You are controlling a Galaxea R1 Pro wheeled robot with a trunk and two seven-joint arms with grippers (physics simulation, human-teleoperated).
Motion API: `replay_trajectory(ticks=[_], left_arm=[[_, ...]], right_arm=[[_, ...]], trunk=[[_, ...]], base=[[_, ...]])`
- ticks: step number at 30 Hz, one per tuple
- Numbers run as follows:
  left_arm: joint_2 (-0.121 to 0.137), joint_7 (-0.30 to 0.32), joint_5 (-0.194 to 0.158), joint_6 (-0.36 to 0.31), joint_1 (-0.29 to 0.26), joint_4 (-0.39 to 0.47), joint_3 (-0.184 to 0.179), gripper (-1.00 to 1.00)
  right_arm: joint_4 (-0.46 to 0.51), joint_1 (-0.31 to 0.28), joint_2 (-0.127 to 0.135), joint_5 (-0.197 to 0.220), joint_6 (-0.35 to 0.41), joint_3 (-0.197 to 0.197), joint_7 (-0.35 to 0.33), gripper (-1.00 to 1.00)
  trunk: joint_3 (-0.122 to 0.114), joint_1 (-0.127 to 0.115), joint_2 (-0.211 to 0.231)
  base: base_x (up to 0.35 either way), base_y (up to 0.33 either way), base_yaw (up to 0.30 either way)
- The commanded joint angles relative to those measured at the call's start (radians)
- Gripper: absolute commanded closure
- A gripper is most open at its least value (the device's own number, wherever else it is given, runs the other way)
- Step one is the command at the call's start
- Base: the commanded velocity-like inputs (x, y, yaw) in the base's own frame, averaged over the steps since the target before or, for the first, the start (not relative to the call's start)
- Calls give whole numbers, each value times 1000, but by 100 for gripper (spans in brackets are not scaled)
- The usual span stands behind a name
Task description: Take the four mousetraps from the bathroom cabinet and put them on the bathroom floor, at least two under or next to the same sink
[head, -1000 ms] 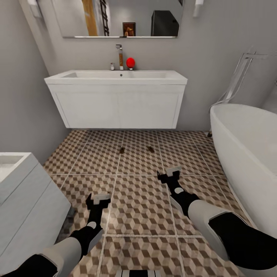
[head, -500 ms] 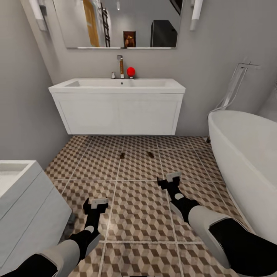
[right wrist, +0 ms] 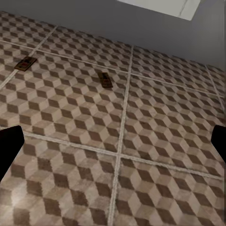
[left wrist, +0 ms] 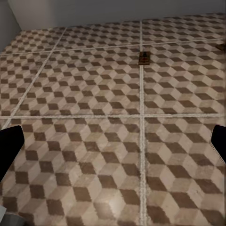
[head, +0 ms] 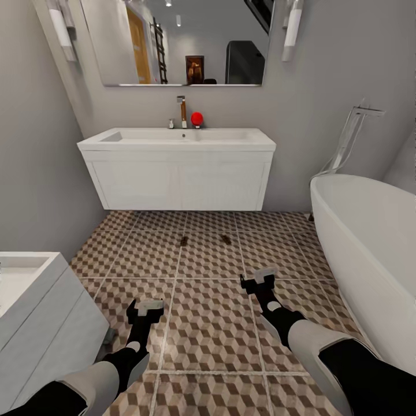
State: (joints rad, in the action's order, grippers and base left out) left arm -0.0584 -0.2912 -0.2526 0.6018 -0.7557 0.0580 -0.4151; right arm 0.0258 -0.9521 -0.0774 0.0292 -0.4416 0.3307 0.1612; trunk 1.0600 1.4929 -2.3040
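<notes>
Two mousetraps lie on the patterned bathroom floor (head: 211,323), just in front of the wall-hung sink (head: 176,167): the left mousetrap (head: 184,241) sits right on a grout line, and the right mousetrap (head: 226,238) lies a little apart from it on the neighbouring tile, turned at a slant. Both arms hang low over the tiles, well short of the traps. The left gripper (head: 145,309) and the right gripper (head: 259,279) each have their fingers spread wide with nothing between them; the wrist views show dark fingertips at the far edges and bare tile in the gap. A red ball (head: 197,118) sits beside the chrome tap (head: 182,111). The white bathtub (head: 370,248) curves along the right. No lettering or brand is legible anywhere.
</notes>
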Motion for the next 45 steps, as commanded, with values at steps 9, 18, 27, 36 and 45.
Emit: replay_trajectory(ticks=[9, 18, 27, 36, 45], left_arm=[[0, 1, -7, 3, -1, -1, -8, -100], [0, 3, -7, 3, -1, -2, -8, -100], [-1, 3, -7, 3, -1, -7, -9, -100], [-1, 3, -7, 3, -1, -9, -10, -100], [-4, 4, -7, 3, -1, -18, -10, -100]], right_arm=[[-1, 2, 0, 4, -3, 8, 6, -100], [-1, 21, -1, 4, -4, 8, 6, -100], [-1, 55, 0, 5, -5, 8, 6, -100], [-1, 68, 1, 5, -6, 8, 6, -100], [-1, 70, 1, 5, -6, 8, 6, -100]], trunk=[[-42, -35, 63], [-85, -69, 126], [-127, -104, 189], [-170, -138, 252], [-213, -173, 315]], base=[[0, 0, 0], [0, 0, 0], [0, 0, 0], [0, 0, 0], [0, 0, 0]])
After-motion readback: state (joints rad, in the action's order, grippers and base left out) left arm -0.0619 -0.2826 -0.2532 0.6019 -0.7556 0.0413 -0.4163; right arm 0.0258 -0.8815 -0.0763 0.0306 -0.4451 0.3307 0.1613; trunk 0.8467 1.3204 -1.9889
